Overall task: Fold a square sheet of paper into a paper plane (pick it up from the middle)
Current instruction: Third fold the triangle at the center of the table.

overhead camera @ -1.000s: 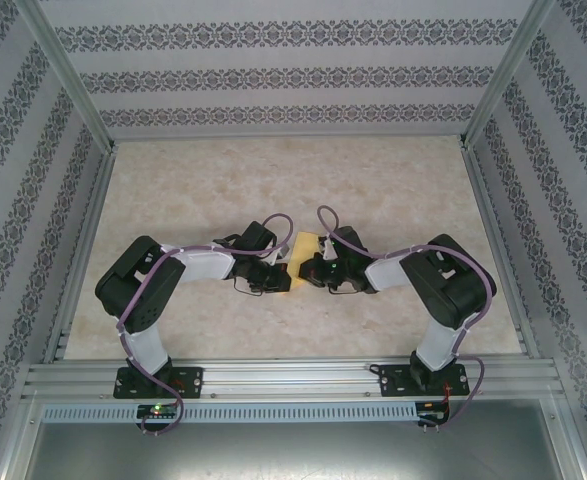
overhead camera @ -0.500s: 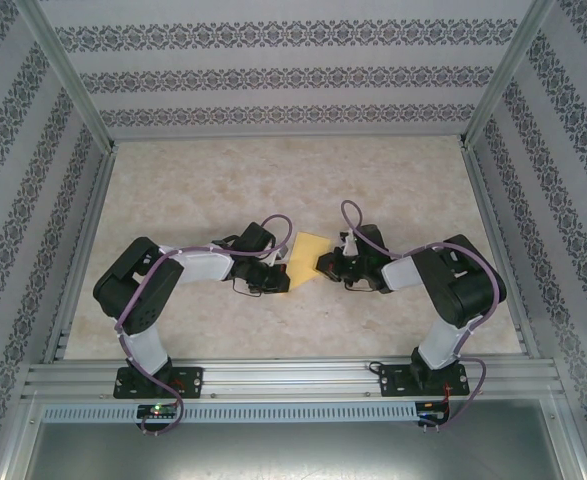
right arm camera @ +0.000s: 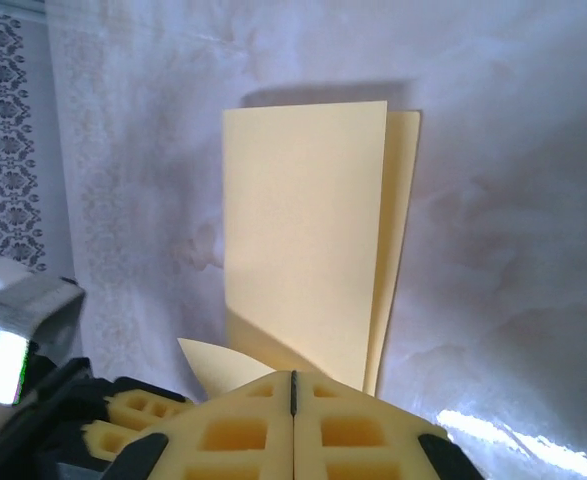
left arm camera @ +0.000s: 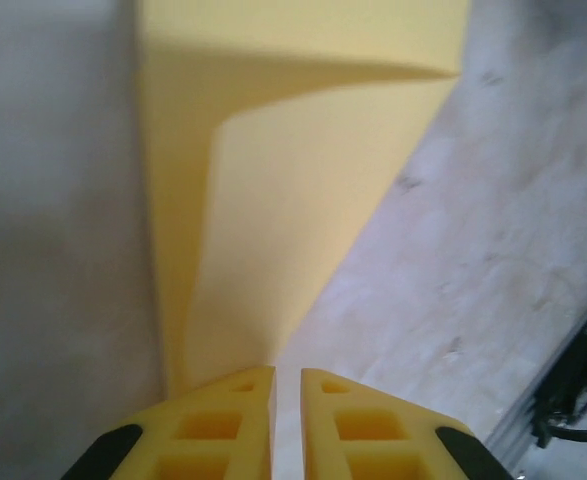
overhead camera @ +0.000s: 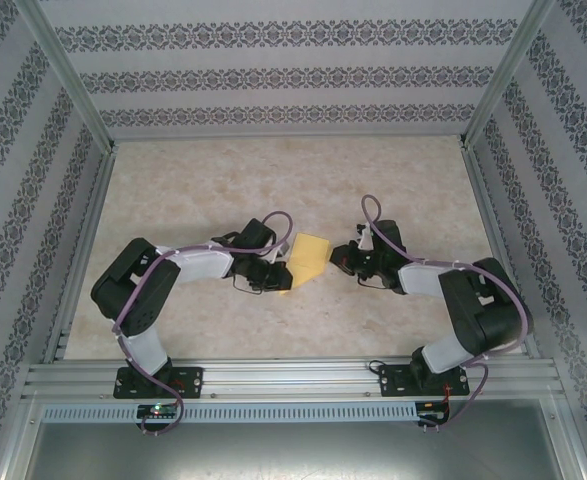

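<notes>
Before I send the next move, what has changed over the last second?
The right gripper backed off to the right, away from the folded square sheet of paper, uncovering most of it; its jaws are shut. The left gripper stayed at the sheet's left edge, and the sheet has not moved.

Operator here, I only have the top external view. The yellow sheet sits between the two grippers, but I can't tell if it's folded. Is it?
Observer: Yes. On the right wrist view the square sheet of paper is folded in half, its lower layer peeking out along one long edge.
Operator: Right gripper gripping it?
Observer: The right gripper is shut at the sheet's near edge; a grip I can't confirm.
Operator: And the left?
Observer: The left gripper has its jaws a crack apart, right at the sheet, with table showing through the gap.
</notes>
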Tool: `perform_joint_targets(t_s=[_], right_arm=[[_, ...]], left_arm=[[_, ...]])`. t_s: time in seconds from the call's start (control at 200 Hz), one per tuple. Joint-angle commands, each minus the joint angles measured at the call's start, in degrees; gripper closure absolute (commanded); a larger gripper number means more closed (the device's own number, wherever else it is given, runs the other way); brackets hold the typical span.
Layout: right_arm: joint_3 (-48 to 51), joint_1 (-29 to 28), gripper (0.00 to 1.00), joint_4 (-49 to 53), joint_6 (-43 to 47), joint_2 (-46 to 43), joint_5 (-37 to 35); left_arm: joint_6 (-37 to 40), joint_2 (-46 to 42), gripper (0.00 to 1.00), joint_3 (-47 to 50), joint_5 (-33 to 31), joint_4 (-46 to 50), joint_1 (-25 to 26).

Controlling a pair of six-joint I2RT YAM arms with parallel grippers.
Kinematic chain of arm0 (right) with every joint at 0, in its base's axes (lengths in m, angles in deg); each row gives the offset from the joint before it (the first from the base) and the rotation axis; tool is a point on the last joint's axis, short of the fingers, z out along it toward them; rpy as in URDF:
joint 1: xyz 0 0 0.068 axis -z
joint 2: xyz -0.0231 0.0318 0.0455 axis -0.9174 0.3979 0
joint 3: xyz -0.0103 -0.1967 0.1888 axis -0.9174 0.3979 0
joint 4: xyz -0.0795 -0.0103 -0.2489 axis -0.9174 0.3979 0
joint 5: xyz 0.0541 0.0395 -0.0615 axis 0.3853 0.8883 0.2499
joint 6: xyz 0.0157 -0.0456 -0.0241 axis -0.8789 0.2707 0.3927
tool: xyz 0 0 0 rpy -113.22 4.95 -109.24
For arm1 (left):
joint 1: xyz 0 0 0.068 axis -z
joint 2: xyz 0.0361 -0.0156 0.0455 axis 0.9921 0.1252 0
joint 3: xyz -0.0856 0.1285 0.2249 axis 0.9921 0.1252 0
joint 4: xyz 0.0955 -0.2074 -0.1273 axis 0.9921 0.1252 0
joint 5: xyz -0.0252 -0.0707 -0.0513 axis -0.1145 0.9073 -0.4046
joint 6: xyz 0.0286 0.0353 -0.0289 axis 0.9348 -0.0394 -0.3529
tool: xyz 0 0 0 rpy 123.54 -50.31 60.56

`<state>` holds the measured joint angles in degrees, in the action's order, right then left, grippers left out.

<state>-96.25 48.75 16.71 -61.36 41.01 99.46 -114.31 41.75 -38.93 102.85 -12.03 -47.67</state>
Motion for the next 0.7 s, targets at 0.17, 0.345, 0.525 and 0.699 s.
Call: perform_joint_targets(t_s=[0.17, 0.345, 0.525, 0.699], right_arm=[[0.11, -2.69, 0.75, 5.44, 0.81, -2.2, -2.13], [-0.98, -5.82, 0.71, 1.56, -1.44, 1.49, -1.01], [-1.83, -7.69, 0.67, -0.49, -2.42, 4.66, -1.67], [-2.82, -8.36, 0.66, -4.8, -3.14, 7.65, 0.14]], left_arm=[[2.69, -2.96, 0.83, -10.06, -6.69, 5.56, -0.88], [3.17, 1.99, 0.85, -11.47, -7.03, 6.73, -1.69], [3.15, 1.85, 0.86, -9.61, -7.19, 6.26, -1.69], [3.39, 2.55, 0.87, -8.63, -7.6, 6.33, -1.74]])
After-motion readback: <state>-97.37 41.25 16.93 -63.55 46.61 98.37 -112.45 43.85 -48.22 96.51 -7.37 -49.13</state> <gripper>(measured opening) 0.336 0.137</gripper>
